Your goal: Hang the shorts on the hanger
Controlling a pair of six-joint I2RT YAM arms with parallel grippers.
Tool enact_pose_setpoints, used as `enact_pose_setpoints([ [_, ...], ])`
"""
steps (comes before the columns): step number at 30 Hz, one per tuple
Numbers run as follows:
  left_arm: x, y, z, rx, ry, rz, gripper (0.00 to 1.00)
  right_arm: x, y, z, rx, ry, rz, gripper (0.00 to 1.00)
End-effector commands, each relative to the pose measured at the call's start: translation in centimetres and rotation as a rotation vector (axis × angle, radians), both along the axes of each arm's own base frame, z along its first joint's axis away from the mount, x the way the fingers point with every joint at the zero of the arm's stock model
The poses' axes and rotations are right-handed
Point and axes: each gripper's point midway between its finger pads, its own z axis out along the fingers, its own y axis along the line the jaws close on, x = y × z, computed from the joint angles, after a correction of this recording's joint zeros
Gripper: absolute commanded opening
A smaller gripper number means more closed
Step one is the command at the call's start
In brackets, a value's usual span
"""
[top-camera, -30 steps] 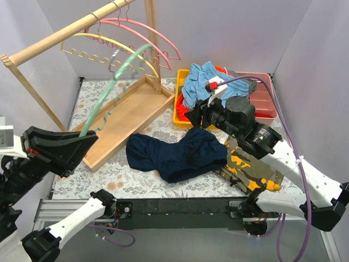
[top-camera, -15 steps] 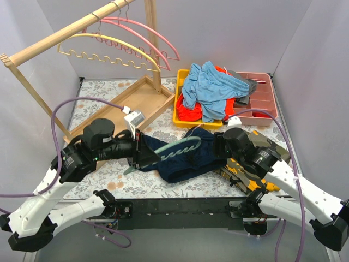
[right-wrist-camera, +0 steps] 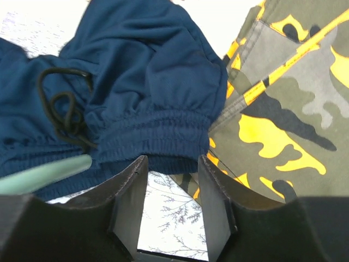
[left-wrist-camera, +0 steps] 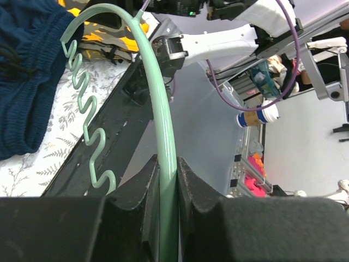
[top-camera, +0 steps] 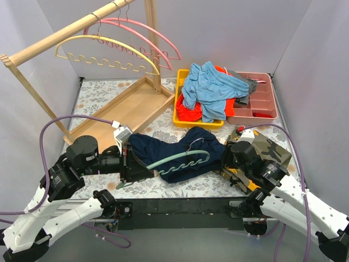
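Floral-print table [top-camera: 98,90] has navy shorts [top-camera: 158,150] lying flat, left gripper [left-wrist-camera: 167,166] pinching the mint hanger [left-wrist-camera: 163,112] over them, right gripper [right-wrist-camera: 172,161] parted at the waistband, probably to grab it.

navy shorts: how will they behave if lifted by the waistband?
Probably floppy: the navy shorts lie crumpled in soft folds, so they'd likely drape and sag from one pinch. The gathered elastic waistband looks thick enough to grip. The loose drawcord may dangle and snag.

Plain pale grey walls [top-camera: 229,33] on three sides; floral tabletop [top-camera: 98,90]; wooden garment rack [top-camera: 60,37] back-left.
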Motion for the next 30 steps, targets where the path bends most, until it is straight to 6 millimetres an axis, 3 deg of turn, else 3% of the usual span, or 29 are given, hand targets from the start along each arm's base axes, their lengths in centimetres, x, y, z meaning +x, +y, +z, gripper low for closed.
enact_pose_setpoints([
  [1, -0.9, -0.6, 0.8, -0.063, -0.01, -0.071, 0.0, -0.2, -0.8, -1.3, -0.001, 0.025, -0.064, 0.48],
  [14, -0.6, -1.9, -1.1, -0.073, 0.012, -0.113, 0.0, 0.0, -0.5, -3.4, 0.028, 0.017, -0.076, 0.48],
  [22, 1.8, -2.7, -2.3, -0.09, -0.065, -0.037, 0.0, 2.5, 0.0, -1.6, -0.028, -0.076, -0.073, 0.48],
  [26, 3.2, -2.9, -2.6, -0.101, -0.125, 0.02, 0.0, 3.7, 0.4, -0.3, -0.072, -0.099, -0.06, 0.2],
  [30, 4.4, -2.7, -2.3, -0.126, -0.199, 0.077, 0.0, 4.8, 1.4, 1.7, -0.097, -0.12, -0.03, 0.09],
])
